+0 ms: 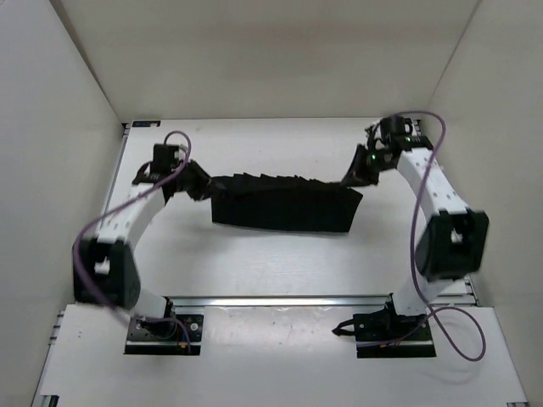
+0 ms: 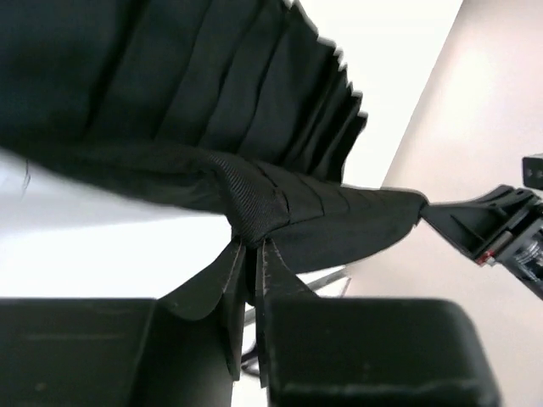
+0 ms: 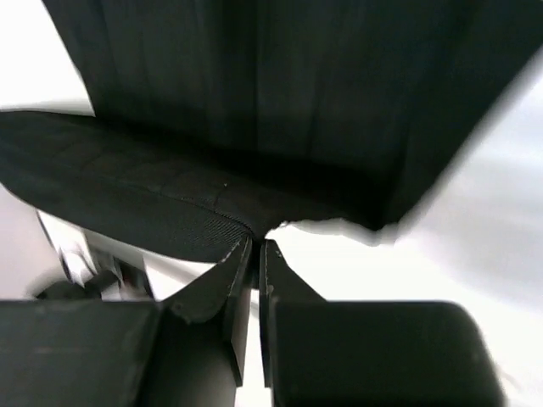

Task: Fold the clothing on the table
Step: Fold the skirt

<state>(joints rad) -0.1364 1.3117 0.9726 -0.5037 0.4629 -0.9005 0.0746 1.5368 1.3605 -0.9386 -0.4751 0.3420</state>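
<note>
Pinching clothing [image 1: 284, 208]: L tool [image 2: 252, 246], R tool [image 3: 257, 242]

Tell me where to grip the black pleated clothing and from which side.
On the clothing, grip the plain band along its far edge, at its two ends, coming in from the outer sides. The band is flat and unpleated, so it pinches cleanly; the left hand and right hand are pinched there, with the pleats hanging between.
</note>
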